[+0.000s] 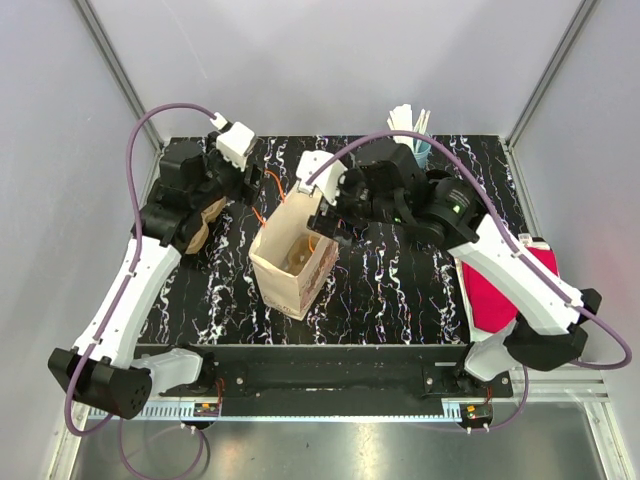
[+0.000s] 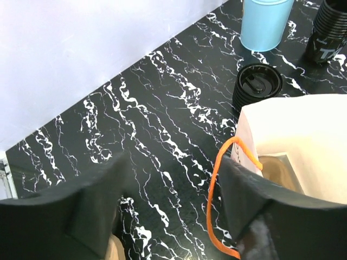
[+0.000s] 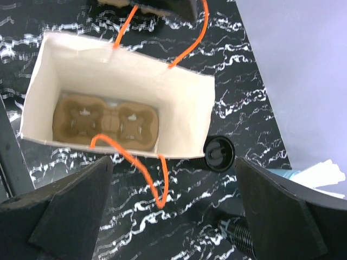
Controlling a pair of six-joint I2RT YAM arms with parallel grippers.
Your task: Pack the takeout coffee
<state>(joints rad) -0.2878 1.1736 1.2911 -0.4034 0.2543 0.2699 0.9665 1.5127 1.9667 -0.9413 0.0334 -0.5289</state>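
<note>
stack of black lids stands just outside the paper bag (image 3: 184, 92), nearest the right gripper (image 3: 173, 168), spread wide over the carrier (image 3: 105, 120).

Bag (image 3: 184, 105) mouth is open from above with only the cup carrier (image 3: 105, 120) flat on its floor, but orange handles (image 3: 160, 203) droop at both long rims and a stack of black lids (image 3: 218, 154) crowds one corner.
</note>
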